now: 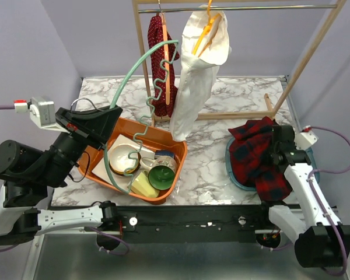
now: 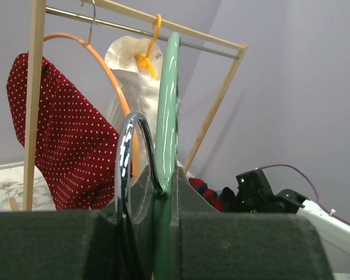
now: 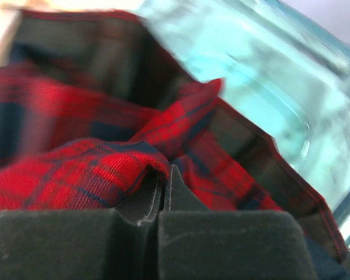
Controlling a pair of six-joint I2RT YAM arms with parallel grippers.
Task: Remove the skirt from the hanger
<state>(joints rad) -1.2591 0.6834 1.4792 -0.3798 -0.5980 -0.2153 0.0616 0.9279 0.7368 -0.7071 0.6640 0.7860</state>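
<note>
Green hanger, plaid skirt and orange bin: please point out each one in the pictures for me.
Green hanger (image 2: 168,116), left wrist view, on its broad upright band.
Plaid skirt (image 1: 258,153), top view, on the middle of the cloth.
Orange bin (image 1: 163,135), top view, on its far inner wall.

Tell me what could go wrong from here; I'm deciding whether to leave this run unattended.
1. The right claw is shut on a fold of the plaid skirt over the teal tray; pulling away without opening could drag the skirt out.
2. The green hanger in the left claw arcs up seemingly close to the white garment on the rack, and could snag it if swung.
</note>
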